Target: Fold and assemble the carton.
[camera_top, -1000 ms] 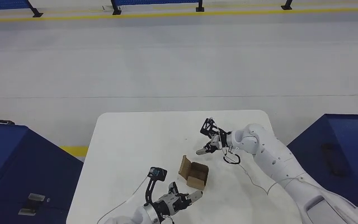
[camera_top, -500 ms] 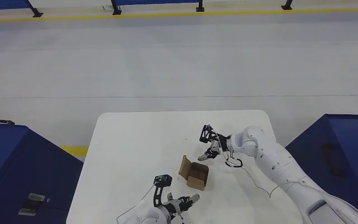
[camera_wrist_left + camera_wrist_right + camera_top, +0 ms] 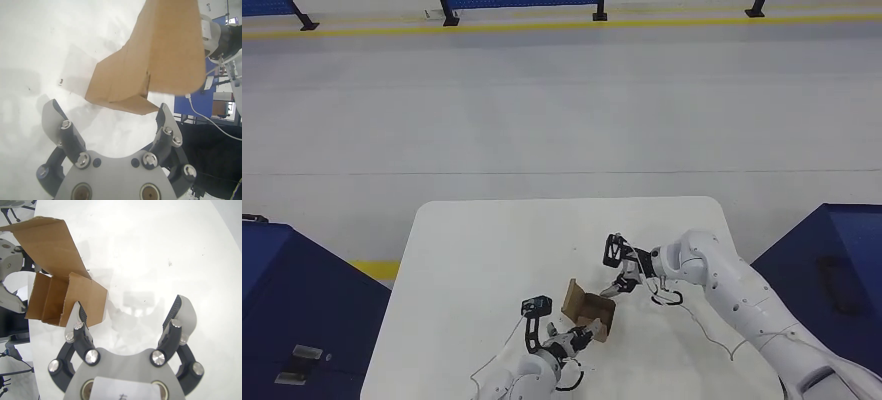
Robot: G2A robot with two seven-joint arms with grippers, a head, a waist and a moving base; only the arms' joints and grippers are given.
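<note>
1. The carton (image 3: 589,310) is a small brown corrugated box. It sits on the white table (image 3: 472,260) in the near half, roughly mid-width.
2. It is partly formed. The walls stand and the inside is open, as the right wrist view (image 3: 88,298) shows. One long flap (image 3: 47,247) sticks out unfolded on the carton's left side.
3. The left gripper (image 3: 575,338) is at the carton's near side with its fingers spread wide and nothing between them. In its wrist view (image 3: 105,105), a low corner of the carton (image 3: 132,75) sits just beyond the open jaws, close to one fingertip (image 3: 162,111). I cannot tell whether they touch.
4. The right gripper (image 3: 620,288) is at the carton's far-right corner, also spread and holding nothing. In its wrist view (image 3: 130,306), one fingertip (image 3: 80,308) lies over the outside of a side wall. The other finger is well apart from the carton, over bare table.
5. Judgement: this looks like the bracing step. The two grippers flank the box from near and far before the loose flap is dealt with, and neither has a grip yet.
6. The next move probably needs one gripper to steady a wall or corner so the light box does not slide. The other would then catch the long flap and fold it over the open mouth along its crease.
7. The cardboard looks thin, so a push off the crease could skew the walls or tip the box.
</note>
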